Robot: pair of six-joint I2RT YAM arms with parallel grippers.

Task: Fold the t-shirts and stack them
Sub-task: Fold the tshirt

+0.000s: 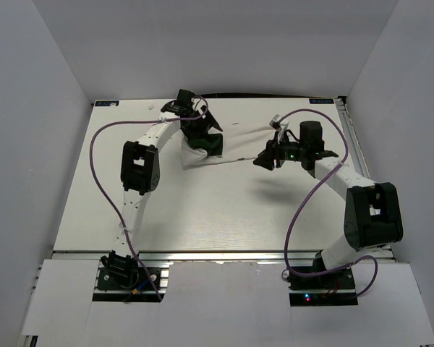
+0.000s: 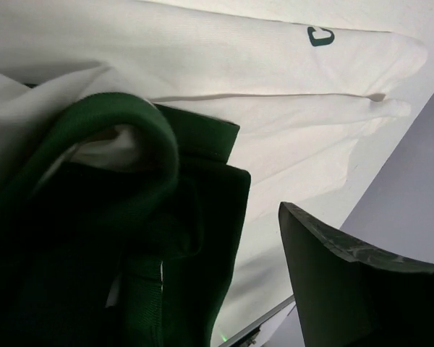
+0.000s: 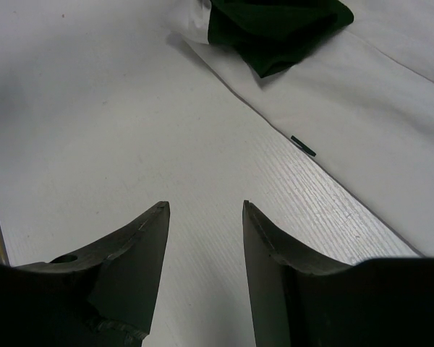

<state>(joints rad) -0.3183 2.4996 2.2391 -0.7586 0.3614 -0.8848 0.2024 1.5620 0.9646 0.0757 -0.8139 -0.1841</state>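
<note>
Lettering on t-shirt too partial to read; right end effector released, empty; left end effector: cannot tell

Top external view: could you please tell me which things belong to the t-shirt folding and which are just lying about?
Job: t-shirt; left end effector at its green sleeve; right end effector, open and empty.
Not the job: table; purple cables.
</note>
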